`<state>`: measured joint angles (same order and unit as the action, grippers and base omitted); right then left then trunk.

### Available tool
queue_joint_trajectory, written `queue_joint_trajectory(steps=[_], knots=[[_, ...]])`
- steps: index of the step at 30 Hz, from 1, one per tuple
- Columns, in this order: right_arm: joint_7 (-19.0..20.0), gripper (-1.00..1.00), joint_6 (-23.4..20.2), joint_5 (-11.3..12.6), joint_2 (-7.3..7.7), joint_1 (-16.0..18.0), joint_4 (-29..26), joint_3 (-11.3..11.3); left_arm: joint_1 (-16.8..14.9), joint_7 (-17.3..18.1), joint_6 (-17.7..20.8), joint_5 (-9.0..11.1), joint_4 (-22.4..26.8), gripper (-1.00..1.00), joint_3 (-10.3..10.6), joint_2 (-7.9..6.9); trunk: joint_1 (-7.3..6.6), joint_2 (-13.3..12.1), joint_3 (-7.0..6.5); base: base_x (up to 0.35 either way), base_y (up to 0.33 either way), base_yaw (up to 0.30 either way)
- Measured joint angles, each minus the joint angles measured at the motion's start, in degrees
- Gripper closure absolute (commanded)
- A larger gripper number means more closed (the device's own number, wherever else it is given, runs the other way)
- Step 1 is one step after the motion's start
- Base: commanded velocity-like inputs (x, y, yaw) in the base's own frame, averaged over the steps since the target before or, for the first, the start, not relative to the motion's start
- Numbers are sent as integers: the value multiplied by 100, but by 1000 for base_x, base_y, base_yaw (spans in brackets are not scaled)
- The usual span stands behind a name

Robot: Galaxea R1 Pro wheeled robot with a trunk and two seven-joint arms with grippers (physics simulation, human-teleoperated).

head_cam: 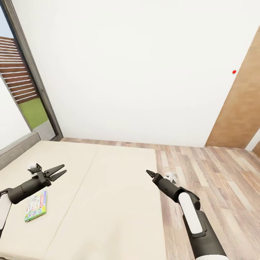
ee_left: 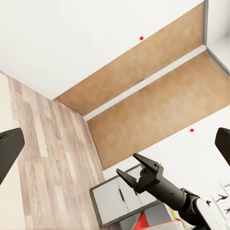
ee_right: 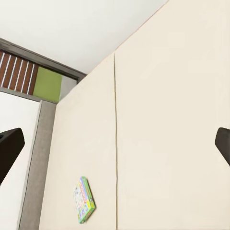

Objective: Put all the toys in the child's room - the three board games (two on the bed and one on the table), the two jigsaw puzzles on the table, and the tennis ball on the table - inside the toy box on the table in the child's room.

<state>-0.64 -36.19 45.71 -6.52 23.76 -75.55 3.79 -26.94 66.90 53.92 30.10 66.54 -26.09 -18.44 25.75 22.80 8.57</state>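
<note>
One board game [head_cam: 36, 205] lies flat on the bed [head_cam: 108, 202] below the left gripper [head_cam: 59, 172]; both it and the right gripper [ee_left: 130, 169] are spread wide, holding nothing.

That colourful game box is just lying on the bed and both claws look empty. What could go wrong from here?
The board game lies flat on the soft bed, so open fingers may press into the cover or slide the thin box instead of getting under it.

The left gripper hangs above and beyond the box, open and empty. Coming down slightly off could nudge it away.

Only one game shows on the bed here, so a second one might get missed.
</note>
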Motion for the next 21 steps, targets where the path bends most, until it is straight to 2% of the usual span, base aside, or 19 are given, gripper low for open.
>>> queue_joint_trajectory(steps=[6, 12, 21], knots=[[0, -100, 1, 1, 1, 0, 1, 0, 0, 0, -1, -1, 1, -100, 0, 0, 0, 0, -18, 6, 189, -112], [0, -100, 0, 0, 0, 1, 2, 0, 1, 4, -1, 3, 1, -100, 0, 0, 0, 0, -23, 1, 84, -28], [0, -100, 0, 0, 0, 0, 1, 0, 0, 8, 1, 6, 0, -100, 0, 0, 0, 0, -24, 0, 172, -38]])
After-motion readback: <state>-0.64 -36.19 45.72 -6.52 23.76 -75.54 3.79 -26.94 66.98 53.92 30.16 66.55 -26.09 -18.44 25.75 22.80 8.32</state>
